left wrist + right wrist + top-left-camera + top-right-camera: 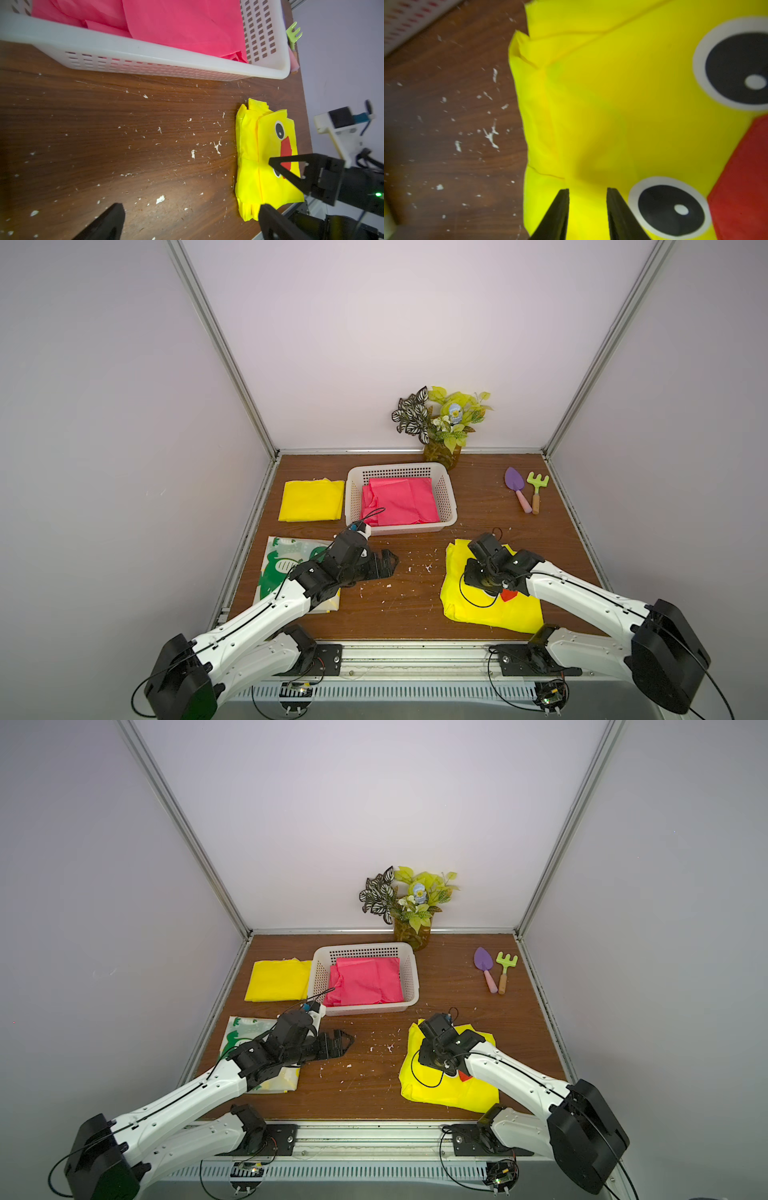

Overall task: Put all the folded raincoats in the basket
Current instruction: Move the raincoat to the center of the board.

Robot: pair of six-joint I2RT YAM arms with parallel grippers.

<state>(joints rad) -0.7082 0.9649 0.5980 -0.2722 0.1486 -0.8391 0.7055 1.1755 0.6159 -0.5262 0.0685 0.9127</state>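
Observation:
A folded yellow raincoat with a duck face (490, 610) (249, 155) (612, 104) lies at the table's front right. My right gripper (478, 578) (587, 190) points down onto it near its left edge. The jaws stand narrowly apart with their tips on the fabric and yellow cloth showing between them. The white perforated basket (452, 510) (145, 52) sits behind the table's centre with a folded pink raincoat (399, 502) inside. My left gripper (395, 562) (191, 207) hovers wide open and empty over bare wood in front of the basket.
A plain yellow folded raincoat (311, 499) lies left of the basket. A dinosaur-print one (282, 564) lies under the left arm. A potted plant (444, 423) stands at the back, with a toy trowel (515, 487) and rake (537, 489) at back right. White crumbs dot the table.

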